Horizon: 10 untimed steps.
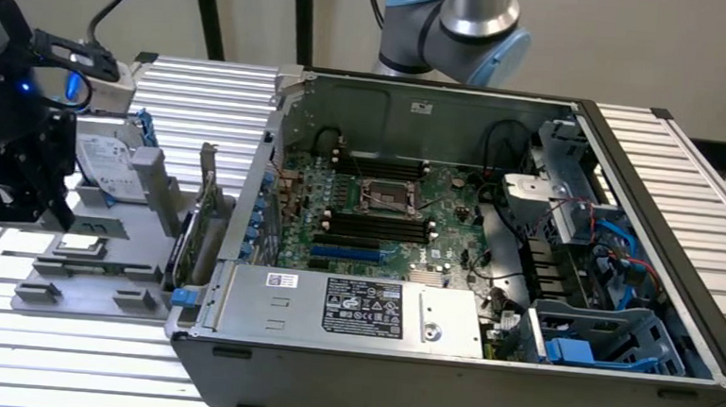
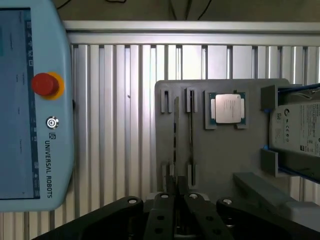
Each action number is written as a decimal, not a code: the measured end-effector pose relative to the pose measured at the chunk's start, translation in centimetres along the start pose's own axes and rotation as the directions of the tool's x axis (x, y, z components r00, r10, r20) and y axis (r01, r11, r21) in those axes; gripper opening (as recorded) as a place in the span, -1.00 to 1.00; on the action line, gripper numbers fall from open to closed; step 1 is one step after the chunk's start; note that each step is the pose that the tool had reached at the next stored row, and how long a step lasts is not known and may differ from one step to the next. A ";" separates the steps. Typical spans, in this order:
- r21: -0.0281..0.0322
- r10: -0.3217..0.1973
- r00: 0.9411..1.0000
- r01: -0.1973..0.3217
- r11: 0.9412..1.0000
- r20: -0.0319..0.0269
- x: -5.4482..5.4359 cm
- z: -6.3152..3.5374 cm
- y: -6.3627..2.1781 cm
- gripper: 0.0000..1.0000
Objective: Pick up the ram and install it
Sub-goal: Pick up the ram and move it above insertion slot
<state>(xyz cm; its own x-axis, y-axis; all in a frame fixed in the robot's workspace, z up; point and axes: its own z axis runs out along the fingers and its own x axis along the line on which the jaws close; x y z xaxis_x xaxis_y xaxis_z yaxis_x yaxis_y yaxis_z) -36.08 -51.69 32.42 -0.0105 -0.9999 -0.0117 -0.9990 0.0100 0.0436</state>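
Pincer [image 2: 179, 197] over ram [image 2: 175, 140] in gray holder [image 2: 225, 160], grip impossible to tell

Ribbed aluminium table [image 1: 76, 366] | open dark metal computer case [image 1: 453, 384] | grey plastic holder tray [image 1: 93, 286], case's 9 o'clock | pale-blue teach pendant [image 2: 30, 125] beside tray
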 end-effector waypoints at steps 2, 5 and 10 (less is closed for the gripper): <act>0.000 0.000 1.000 0.000 1.000 0.004 0.0 -0.53 -0.52 -0.73; 0.000 -0.001 1.000 0.001 1.000 0.012 0.0 -1.32 -1.42 -0.73; 0.000 -0.002 1.000 0.002 1.000 0.026 -0.1 -2.55 -2.95 -0.73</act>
<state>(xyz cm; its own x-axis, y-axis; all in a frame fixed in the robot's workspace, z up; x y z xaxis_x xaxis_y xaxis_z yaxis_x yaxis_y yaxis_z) -33.02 -51.69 34.84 -0.0097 -0.9992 -0.0380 -0.9990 0.0081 0.0439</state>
